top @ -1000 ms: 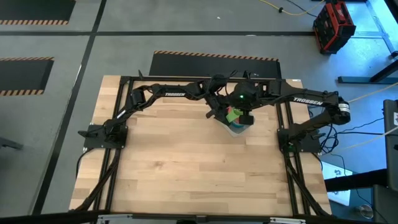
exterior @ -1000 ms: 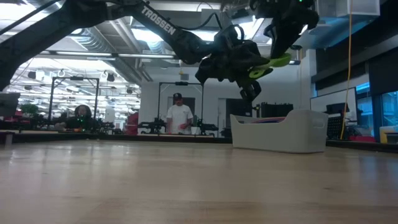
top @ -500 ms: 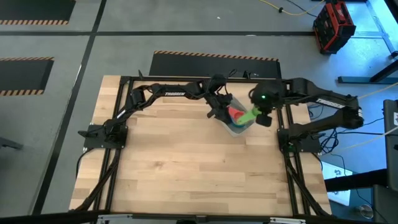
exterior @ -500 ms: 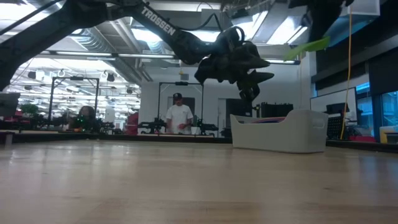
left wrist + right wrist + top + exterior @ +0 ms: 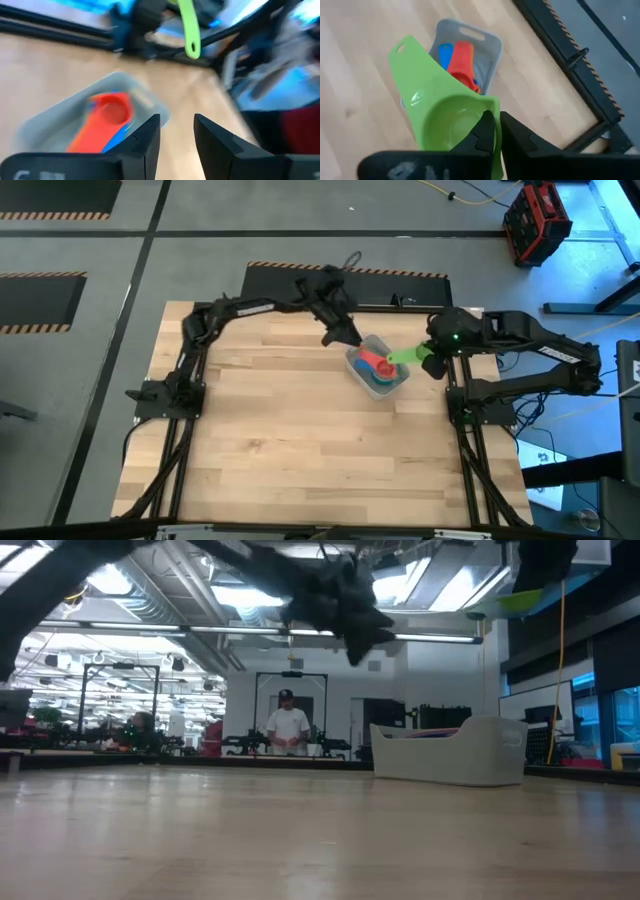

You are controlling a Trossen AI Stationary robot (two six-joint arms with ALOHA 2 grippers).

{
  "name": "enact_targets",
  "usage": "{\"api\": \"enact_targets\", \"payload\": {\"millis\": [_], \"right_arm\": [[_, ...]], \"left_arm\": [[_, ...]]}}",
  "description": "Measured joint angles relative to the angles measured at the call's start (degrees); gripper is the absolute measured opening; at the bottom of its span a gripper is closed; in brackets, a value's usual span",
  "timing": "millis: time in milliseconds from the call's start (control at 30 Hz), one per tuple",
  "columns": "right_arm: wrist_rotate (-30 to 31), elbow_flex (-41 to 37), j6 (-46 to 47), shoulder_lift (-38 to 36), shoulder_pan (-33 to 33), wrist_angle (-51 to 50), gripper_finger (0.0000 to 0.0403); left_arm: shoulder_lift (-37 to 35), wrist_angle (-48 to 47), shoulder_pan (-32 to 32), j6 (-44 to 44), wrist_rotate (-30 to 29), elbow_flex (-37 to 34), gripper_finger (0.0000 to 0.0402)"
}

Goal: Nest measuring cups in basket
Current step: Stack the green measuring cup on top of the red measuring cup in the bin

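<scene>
Green cup [image 5: 445, 120], grey basket [image 5: 356, 360]

Near half of the bench [image 5: 300, 450] is bare; I have free passage there. Basket [image 5: 357, 363] sits far-right of centre, flanked by left tool [image 5: 343, 337] on its far-left and right tool [image 5: 432, 363], holding green cup [image 5: 403, 356], on its right.

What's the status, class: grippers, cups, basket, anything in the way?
Right gripper shut on green cup, raised beside basket. Left gripper open, empty. Red cup on blue cup inside. No obstructions.
</scene>
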Motion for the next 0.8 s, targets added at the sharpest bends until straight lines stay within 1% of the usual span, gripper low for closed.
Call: {"api": "enact_targets", "payload": {"millis": [167, 233, 300, 400, 600, 700, 800], "right_arm": [[0.67, -7.91, 3.86, -1.97, -0.02, 9.33, 0.0025], [0.81, -11.15, 5.13, -2.01, -0.02, 13.69, 0.0025], [1.45, -14.24, 6.07, -1.88, -0.02, 17.68, 0.0025], [2.42, -18.80, 8.73, -1.63, -0.07, 23.40, 0.0025], [2.45, -26.17, 14.28, -1.51, -0.22, 32.25, 0.0025], [2.87, -29.29, 15.75, -1.51, -0.21, 37.91, 0.0025], [3.56, -31.72, 17.19, -1.34, -0.22, 42.82, 0.0025]], "left_arm": [[-7.83, -17.01, -0.35, 11.79, -17.82, 0.01, 0.0111], [-10.68, -21.46, -1.10, 14.59, -24.56, -0.01, 0.0111], [-12.89, -24.63, -2.05, 16.39, -29.29, 0.01, 0.0111], [-15.51, -26.69, -3.65, 17.24, -32.60, -1.14, 0.0111], [-19.44, -25.83, -6.64, 16.58, -36.56, -5.47, 0.0111], [-20.01, -25.77, -8.15, 15.25, -40.02, -7.80, 0.0111], [-20.12, -23.72, -9.49, 13.43, -43.15, -9.89, 0.0111]]}}
